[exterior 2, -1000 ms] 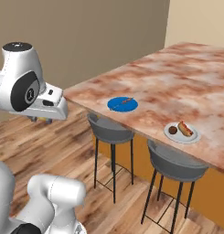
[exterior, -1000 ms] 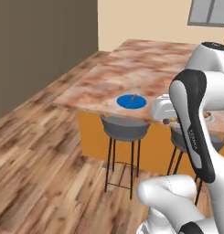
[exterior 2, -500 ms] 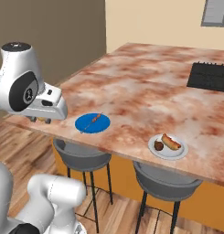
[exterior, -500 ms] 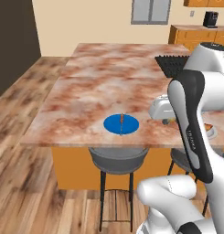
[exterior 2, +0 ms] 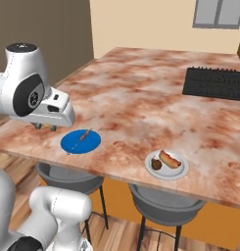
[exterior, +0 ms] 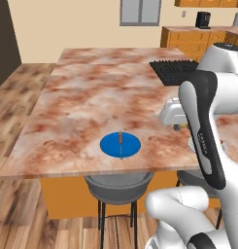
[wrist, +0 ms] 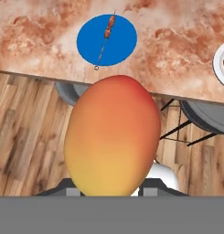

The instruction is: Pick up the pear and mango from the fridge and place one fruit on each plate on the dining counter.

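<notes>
My gripper (wrist: 112, 183) is shut on the mango (wrist: 112, 141), a yellow-orange oval with a red blush that hides the fingertips. The hand (exterior 2: 52, 113) hangs short of the near edge of the marbled dining counter (exterior 2: 141, 98). Just beyond it lies the bright blue plate (exterior 2: 80, 141) (exterior: 120, 145) (wrist: 107, 39) with a thin skewer on it. To the right, a white plate (exterior 2: 166, 165) (wrist: 221, 59) holds a hot dog and a dark reddish-brown roundish fruit, the pear (exterior 2: 156, 165).
A black cooktop (exterior 2: 215, 83) (exterior: 176, 71) sits at the counter's far right. Grey stools (exterior: 119, 187) (exterior 2: 165, 206) stand under the near edge, over wooden floor. Orange cabinets (exterior: 188, 39) line the back wall.
The base has swung round, so both base views now face the counter squarely and closer. The gripper has kept hold of the mango throughout.
</notes>
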{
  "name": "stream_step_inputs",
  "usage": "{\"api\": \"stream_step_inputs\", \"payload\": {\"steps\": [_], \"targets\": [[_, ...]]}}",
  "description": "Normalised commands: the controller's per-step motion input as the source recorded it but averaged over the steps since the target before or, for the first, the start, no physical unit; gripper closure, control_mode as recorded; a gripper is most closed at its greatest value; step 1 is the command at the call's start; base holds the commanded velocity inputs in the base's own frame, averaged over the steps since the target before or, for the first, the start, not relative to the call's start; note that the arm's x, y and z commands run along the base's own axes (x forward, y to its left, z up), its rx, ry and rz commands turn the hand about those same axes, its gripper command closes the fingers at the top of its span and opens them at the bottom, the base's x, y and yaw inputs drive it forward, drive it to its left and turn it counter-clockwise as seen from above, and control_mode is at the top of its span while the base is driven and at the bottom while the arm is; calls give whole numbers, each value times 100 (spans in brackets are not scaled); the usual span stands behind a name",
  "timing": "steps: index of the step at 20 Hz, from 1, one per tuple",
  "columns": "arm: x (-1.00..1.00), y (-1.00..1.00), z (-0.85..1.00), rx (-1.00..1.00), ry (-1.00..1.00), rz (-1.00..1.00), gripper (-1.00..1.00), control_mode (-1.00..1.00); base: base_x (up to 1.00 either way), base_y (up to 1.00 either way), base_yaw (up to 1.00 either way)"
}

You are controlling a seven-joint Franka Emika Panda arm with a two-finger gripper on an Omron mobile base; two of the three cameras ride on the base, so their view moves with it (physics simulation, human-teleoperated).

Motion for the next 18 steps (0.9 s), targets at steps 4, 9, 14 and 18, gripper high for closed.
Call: {"api": "stream_step_inputs", "payload": {"steps": [4, 9, 14, 18], "targets": [[0, 0, 0, 0, 0, 0, 100, 100, 5, 13, -5], [67, 41, -19, -4, 9, -7, 100, -100, 6, 4, -1], [100, 62, -85, -6, 20, -8, 100, -100, 0, 0, 0], [100, 33, -100, -14, 25, -5, 100, -100, 0, 0, 0]]}}
